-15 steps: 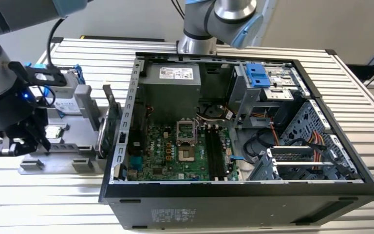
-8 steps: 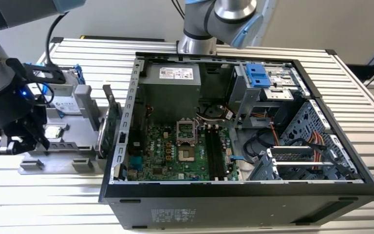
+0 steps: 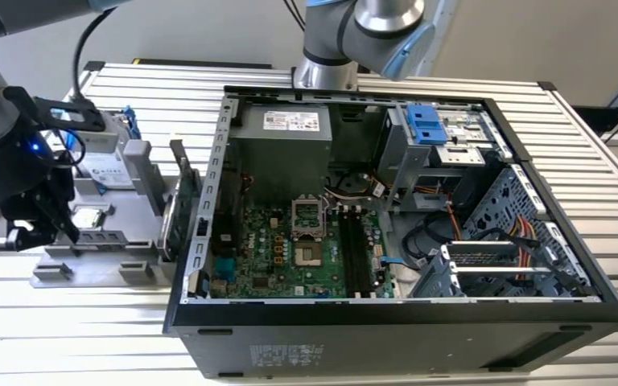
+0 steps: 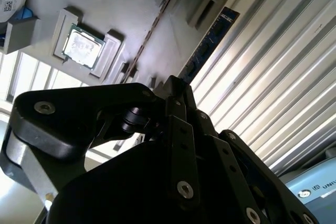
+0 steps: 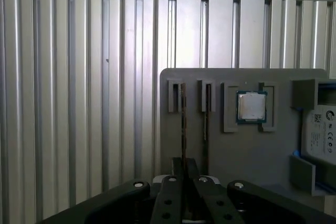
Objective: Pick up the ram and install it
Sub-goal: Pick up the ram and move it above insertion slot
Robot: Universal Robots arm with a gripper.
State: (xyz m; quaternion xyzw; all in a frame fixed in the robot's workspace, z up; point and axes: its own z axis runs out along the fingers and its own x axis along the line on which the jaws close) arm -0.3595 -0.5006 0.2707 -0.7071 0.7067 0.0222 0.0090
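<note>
Position of the fingers (image 5: 179,178): they are seen drawn together, with the ram held, at the exterior view's left, above the grey fixture (image 3: 94,272) set on the ribbed desk (image 3: 62,322). Toward the first wrist view's right, a processor chip (image 3: 90,217) and a hard drive (image 3: 110,167) are seated in the fixture. The ram (image 5: 184,121) is lifted out of the slot nearest the fixture's border, with a second stick (image 5: 206,121) just beside it in a parallel slot. In the first wrist view the fingers are closed on the ram. The open computer case (image 3: 395,326) is found next, with its black memory slots (image 3: 357,249) beside the processor socket (image 3: 306,217).

Handling: the ram is judged light, thin and stiff, yet fragile. It is best taken at the exposed upper edge near mid-length, on the flat faces, with the contacts spared.

Clearance: the gap to the second stick is narrow, while open desk is available on the other side. The case wall stands between the fixture and the memory slots, and room there is limited by the surrounding components.
</note>
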